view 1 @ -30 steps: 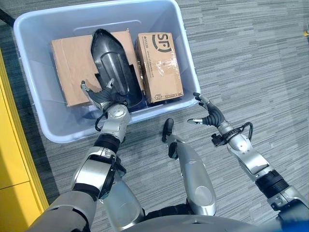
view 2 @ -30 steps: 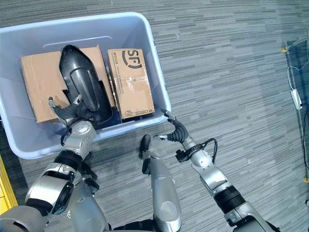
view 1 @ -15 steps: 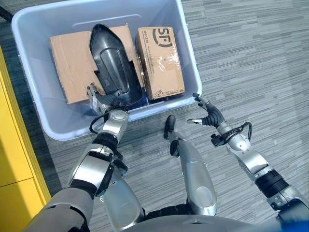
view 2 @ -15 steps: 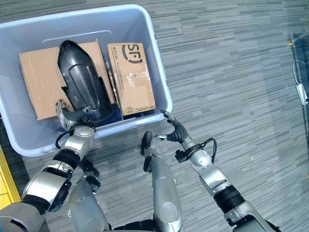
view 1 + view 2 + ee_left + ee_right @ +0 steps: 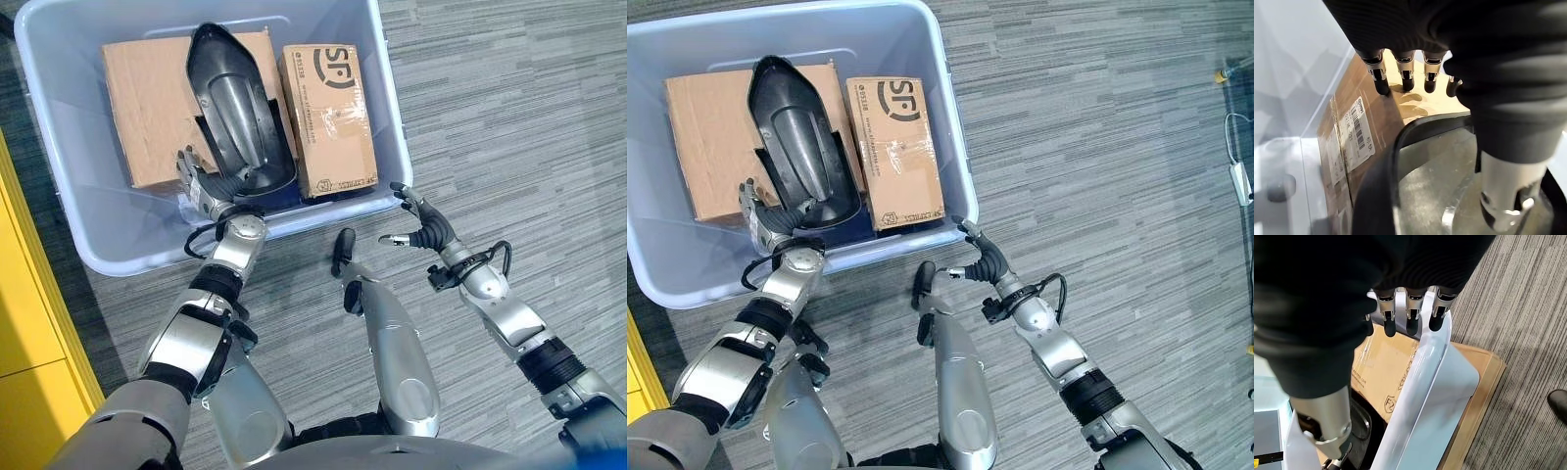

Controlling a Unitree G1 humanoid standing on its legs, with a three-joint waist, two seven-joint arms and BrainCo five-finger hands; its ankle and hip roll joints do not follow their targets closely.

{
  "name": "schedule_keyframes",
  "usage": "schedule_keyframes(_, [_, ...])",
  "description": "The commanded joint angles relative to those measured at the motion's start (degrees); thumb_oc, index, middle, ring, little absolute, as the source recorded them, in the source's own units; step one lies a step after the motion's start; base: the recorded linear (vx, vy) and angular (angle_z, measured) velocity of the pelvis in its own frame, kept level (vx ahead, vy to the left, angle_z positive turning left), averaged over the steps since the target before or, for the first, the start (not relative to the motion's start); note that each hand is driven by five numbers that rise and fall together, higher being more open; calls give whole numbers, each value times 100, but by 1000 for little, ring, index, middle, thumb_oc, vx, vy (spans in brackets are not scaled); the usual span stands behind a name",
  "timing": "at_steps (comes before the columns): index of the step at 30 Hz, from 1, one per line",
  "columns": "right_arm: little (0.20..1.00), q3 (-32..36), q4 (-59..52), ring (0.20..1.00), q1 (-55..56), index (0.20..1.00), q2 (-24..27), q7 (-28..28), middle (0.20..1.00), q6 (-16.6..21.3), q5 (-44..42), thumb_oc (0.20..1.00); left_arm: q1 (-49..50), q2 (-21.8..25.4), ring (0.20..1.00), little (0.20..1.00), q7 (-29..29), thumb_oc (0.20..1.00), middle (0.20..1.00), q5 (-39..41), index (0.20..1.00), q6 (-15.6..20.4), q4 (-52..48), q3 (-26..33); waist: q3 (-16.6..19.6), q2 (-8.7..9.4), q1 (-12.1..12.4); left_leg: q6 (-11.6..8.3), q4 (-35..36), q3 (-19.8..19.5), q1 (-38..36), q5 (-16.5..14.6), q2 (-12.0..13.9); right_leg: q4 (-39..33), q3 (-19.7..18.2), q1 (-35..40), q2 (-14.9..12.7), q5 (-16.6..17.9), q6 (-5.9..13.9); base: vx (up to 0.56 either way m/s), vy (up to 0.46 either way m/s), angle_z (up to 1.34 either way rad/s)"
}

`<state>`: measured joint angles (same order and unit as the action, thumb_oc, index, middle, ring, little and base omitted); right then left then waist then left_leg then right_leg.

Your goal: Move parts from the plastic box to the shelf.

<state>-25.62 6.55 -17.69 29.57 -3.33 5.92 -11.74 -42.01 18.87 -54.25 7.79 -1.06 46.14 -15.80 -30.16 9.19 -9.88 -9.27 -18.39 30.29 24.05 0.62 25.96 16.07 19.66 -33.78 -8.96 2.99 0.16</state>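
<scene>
A pale blue plastic box (image 5: 395, 108) stands on the carpet ahead of me. In it a long black shell-shaped part (image 5: 235, 108) lies between a flat cardboard box (image 5: 147, 98) and a taped cardboard box (image 5: 328, 108). My left hand (image 5: 203, 191) is at the black part's near end. Its fingers (image 5: 1405, 73) reach straight past the part's rim (image 5: 1400, 147) over the flat cardboard, and the thumb sits inside the shell. My right hand (image 5: 423, 227) hovers open at the box's near right corner, its fingers (image 5: 1408, 318) spread above the rim (image 5: 1425, 377).
A yellow cabinet side (image 5: 20, 313) runs along the left edge, close to the box. Grey striped carpet (image 5: 509, 98) stretches to the right. A white cable (image 5: 1239, 176) lies at the far right.
My left hand has come down slightly at the black part's near end. The right hand has stayed at the corner. The camera has shifted slightly.
</scene>
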Motion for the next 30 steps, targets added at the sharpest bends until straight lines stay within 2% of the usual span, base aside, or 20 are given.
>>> schedule_keyframes(1, [1000, 158, -489, 1000, 67, 1000, 47, 13, 1000, 128, -66, 1000, -182, -252, 1000, 1000, 449, 1000, 1000, -216, 1000, 473, -429, -530, 36, 226, -77, -311, -878, 16, 659, 52, 398, 305, 296, 169, -464, -596, 707, 0, 0, 0])
schedule_keyframes(9, [1000, 144, -549, 1000, 72, 1000, -24, 69, 1000, 27, -61, 1000, -51, -577, 1000, 1000, 565, 1000, 1000, -36, 1000, 336, -912, -743, 36, 226, -42, -288, -849, 22, 672, 67, 392, 293, 322, 179, -439, -574, 712, 1, -13, 0])
schedule_keyframes(15, [1000, 141, -507, 1000, -26, 1000, -88, 92, 1000, -47, -48, 1000, -72, -731, 1000, 1000, 669, 1000, 1000, 382, 1000, 14, -1085, -880, 36, 222, -32, -295, -860, 9, 712, 88, 404, 303, 328, 150, -436, -558, 706, -1, -5, -1])
schedule_keyframes(18, [1000, 130, -504, 1000, -64, 1000, -94, 97, 1000, -103, -77, 1000, -113, -777, 1000, 1000, 654, 1000, 1000, 496, 1000, 12, -1076, -882, 36, 237, -49, -297, -859, 12, 740, 94, 417, 287, 319, 126, -423, -546, 698, -5, -29, -5])
schedule_keyframes(22, [1000, 114, -525, 1000, -68, 1000, -119, 195, 1000, -142, -76, 1000, -146, -907, 1000, 1000, 802, 1000, 1000, 1041, 1000, 67, -1116, -861, 36, 240, -78, -296, -896, 16, 764, 100, 445, 313, 304, 92, -406, -550, 683, 0, -7, -1])
schedule_keyframes(25, [1000, 92, -560, 1000, -53, 1000, -149, 208, 1000, -157, -75, 1000, -159, -1012, 1000, 1000, 864, 1000, 1000, 1078, 1000, 69, -1273, -889, 36, 237, -89, -296, -904, 32, 766, 104, 460, 297, 312, 85, -407, -526, 680, 1, -40, 2])
schedule_keyframes(30, [1000, 73, -427, 1000, -130, 1000, -197, 105, 1000, -117, -53, 1000, -49, -1114, 1000, 1000, 211, 1000, 1000, 1250, 1000, -107, -1373, -790, 36, 213, -43, -324, -894, 4, 795, 157, 454, 290, 324, 71, -398, -533, 656, -6, -37, -1])
